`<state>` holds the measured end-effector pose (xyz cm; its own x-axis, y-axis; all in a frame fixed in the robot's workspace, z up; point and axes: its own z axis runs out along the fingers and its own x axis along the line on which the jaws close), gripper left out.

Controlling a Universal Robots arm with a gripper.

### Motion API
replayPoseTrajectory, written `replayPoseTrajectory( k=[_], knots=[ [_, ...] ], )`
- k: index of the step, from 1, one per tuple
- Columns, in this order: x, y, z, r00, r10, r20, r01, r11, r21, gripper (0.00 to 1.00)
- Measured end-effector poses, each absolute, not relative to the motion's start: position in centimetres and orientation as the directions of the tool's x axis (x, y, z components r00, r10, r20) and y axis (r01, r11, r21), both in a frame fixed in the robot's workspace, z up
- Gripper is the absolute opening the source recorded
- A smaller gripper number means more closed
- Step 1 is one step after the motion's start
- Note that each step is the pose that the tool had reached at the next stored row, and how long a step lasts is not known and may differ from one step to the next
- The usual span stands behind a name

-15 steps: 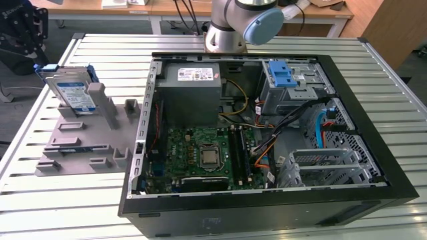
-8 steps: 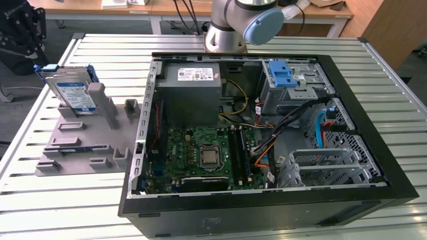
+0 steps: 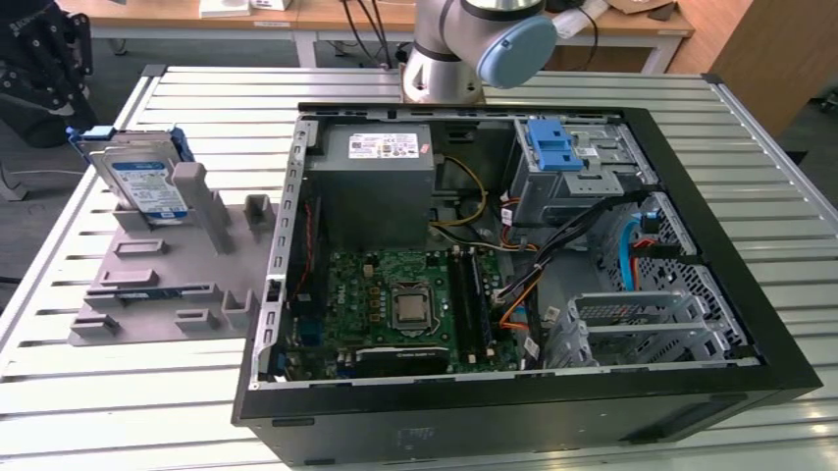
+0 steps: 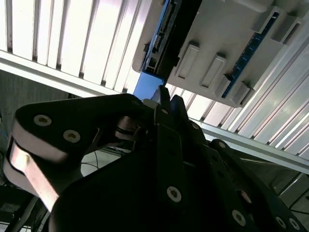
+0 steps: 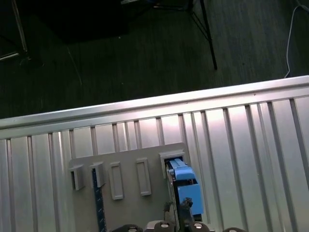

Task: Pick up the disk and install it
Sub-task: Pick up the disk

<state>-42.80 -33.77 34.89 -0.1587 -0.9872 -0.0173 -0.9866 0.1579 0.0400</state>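
Observation:
The disk (image 3: 144,182) is a silver hard drive with a white-and-blue label in a blue carrier frame. It stands on edge in the grey holder (image 3: 157,285), at the exterior view's left beside the computer case. In the first wrist view the disk's blue carrier (image 5: 186,186) sits in a slot of the holder (image 5: 125,193), with my gripper (image 5: 182,209) just above it. In the second wrist view my gripper (image 4: 166,99) has its fingertips together, with nothing between them, pointing at the blue edge of the disk (image 4: 147,87).
The open black computer case (image 3: 524,392) lies on the slatted metal table (image 3: 131,392). Inside are a grey power-supply box (image 3: 380,162), a green motherboard (image 3: 406,304) and a metal drive bay (image 3: 576,182) topped by a blue latch piece (image 3: 556,147). The arm's base (image 3: 445,59) stands behind the case.

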Motion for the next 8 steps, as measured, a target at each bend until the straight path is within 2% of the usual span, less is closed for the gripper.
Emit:
replayPoseTrajectory(
  k=[1, 2, 3, 4, 5, 8],
  knots=[
    [-42.81, -33.56, 34.87, -0.159, -0.987, -0.016, -0.987, 0.158, 0.039, 0.23],
    [-42.81, -33.34, 34.87, -0.159, -0.987, -0.015, -0.987, 0.158, 0.037, 0.23],
    [-42.81, -33.12, 34.87, -0.159, -0.987, -0.012, -0.987, 0.158, 0.035, 0.29],
    [-42.81, -32.93, 34.83, -0.159, -0.987, -0.01, -0.987, 0.158, 0.032, 0.29],
    [-42.84, -32.81, 34.77, -0.158, -0.987, -0.007, -0.987, 0.158, 0.028, 0.36],
    [-42.97, -32.78, 34.5, -0.15, -0.989, -0.006, -0.989, 0.15, 0.022, 0.36]
  ],
)
